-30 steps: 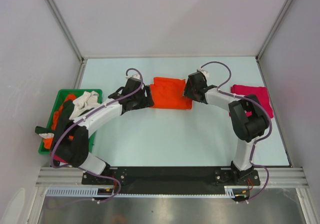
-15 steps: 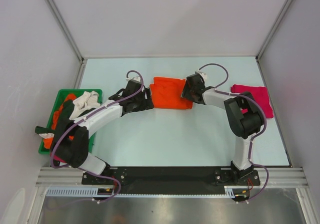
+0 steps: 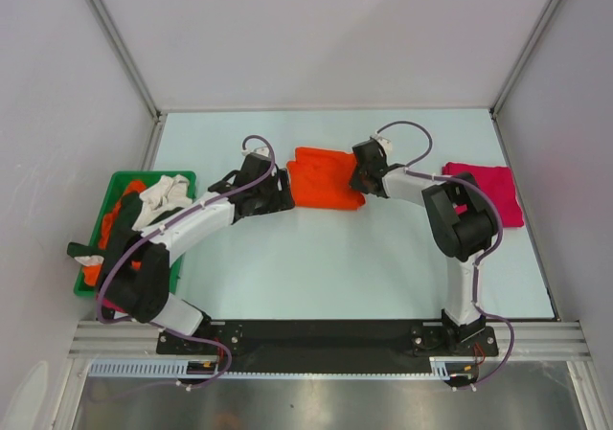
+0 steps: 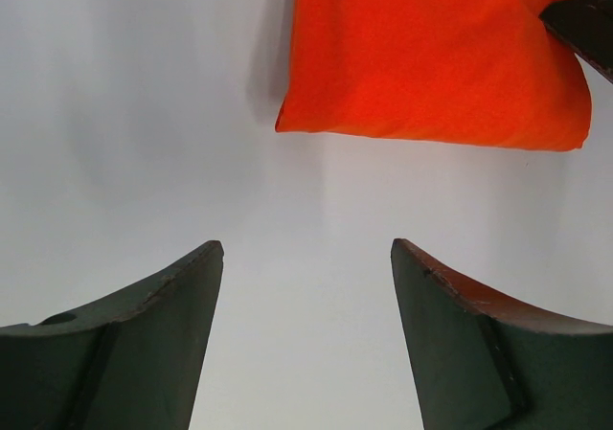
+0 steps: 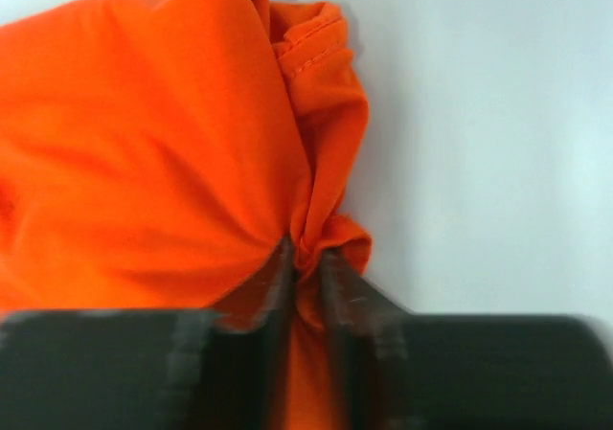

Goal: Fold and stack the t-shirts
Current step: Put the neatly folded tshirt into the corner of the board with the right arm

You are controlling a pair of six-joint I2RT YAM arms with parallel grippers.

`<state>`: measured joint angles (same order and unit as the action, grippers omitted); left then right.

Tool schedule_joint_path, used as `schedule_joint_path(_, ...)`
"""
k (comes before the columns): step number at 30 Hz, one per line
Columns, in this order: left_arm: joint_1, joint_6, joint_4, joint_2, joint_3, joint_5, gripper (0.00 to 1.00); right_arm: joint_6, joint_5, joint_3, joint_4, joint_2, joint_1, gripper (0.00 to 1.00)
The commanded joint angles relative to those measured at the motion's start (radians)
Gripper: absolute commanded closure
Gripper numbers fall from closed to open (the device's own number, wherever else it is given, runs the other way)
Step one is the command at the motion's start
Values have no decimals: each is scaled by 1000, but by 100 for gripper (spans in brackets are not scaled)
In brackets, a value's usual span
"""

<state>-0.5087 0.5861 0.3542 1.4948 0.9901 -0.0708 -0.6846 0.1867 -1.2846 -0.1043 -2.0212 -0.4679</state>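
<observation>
- Where the right gripper (image 3: 364, 173) meets the orange shirt (image 3: 321, 179), its jaws are nearly closed and pinch a bunched fold at the shirt's right edge.
- The orange shirt lies folded on the table (image 3: 316, 258), near mid-table towards the far side, between the two grippers.
- Its long axis runs left to right, slightly tilted, and the right end is puckered towards the pinch.
- The left gripper (image 3: 278, 189) sits just beside the shirt's left edge, jaws wide apart and holding nothing, apart from the cloth.
- In the left wrist view the shirt's near edge faces that gripper.
- A red shirt (image 3: 484, 189) lies folded by the table's right edge, well apart from the orange one.
- A green bin (image 3: 101, 221) at the left edge holds crumpled cloth (image 3: 163, 198), cream and orange.
</observation>
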Motion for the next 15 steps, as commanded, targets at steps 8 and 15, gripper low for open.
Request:
schedule_joint_path(8, -10, 18, -6, -97, -48, -1, 24, 37, 112, 71, -192, 56, -41, 100)
schedule_joint_path(15, -14, 23, -8, -123, -70, 2, 25, 115, 209, -7, -253, 136, -84, 100)
